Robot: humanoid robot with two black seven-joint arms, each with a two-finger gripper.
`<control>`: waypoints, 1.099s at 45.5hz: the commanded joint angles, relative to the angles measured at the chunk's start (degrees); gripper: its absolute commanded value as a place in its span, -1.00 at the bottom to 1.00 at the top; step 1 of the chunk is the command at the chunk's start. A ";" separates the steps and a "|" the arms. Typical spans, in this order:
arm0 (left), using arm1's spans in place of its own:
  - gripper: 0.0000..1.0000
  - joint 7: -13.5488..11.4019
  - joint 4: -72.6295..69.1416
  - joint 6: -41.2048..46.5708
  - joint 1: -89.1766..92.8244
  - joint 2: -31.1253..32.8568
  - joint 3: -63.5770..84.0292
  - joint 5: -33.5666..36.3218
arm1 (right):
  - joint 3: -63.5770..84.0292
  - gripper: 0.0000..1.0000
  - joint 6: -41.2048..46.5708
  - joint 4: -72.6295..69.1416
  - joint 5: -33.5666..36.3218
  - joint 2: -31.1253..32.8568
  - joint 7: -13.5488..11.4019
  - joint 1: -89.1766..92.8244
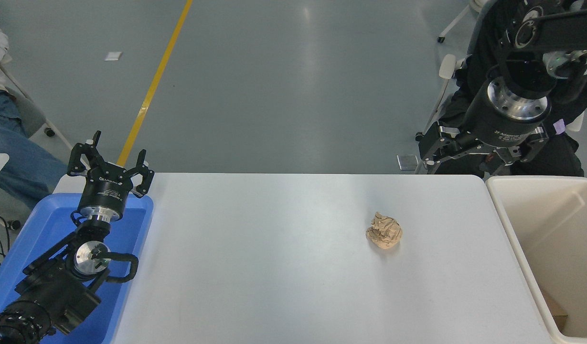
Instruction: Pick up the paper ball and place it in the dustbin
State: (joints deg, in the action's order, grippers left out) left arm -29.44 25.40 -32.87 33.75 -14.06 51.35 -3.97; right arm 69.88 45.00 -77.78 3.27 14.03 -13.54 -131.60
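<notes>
At the far left edge, a person in blue jeans sat on a chair beside the white worktop. A yellow line ran across the grey floor behind.

A shallow blue tray lay on the left end of the worktop. The left arm came in from the bottom left corner and rested over this tray. Its left end effector pointed away from the camera, above the far edge of the tray. Its fingers were spread apart and held nothing.

The middle of the worktop was plain white. To the right of the middle sat the paper ball. It was tan, crumpled and full of creases. It lay by itself on the worktop, with nothing touching it. It was well apart from the left end effector and nearer to the bin.

The right arm came in from the top right corner. Its right end effector hung past the far edge of the worktop, up and to the right of the ball. Its fingers stood apart and it gripped nothing.

At the far right stood the dustbin, a big cream box with deep, smooth walls. It sat just beside the right end of the worktop. A bit of brown card showed low down inside it.
</notes>
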 commanded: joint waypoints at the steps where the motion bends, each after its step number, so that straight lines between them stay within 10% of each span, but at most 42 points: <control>1: 0.98 -0.01 0.00 0.00 0.00 0.08 0.07 -0.07 | -0.18 1.00 0.00 0.00 -0.02 -0.05 0.00 0.29; 50: 0.98 -0.10 0.00 0.09 0.00 0.17 0.07 -0.07 | -0.45 1.00 0.00 0.00 0.07 0.03 0.00 0.12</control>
State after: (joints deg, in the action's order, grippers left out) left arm -29.54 25.40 -32.78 33.75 -13.89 51.42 -4.04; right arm 69.44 45.00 -77.78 3.26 14.05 -13.54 -131.52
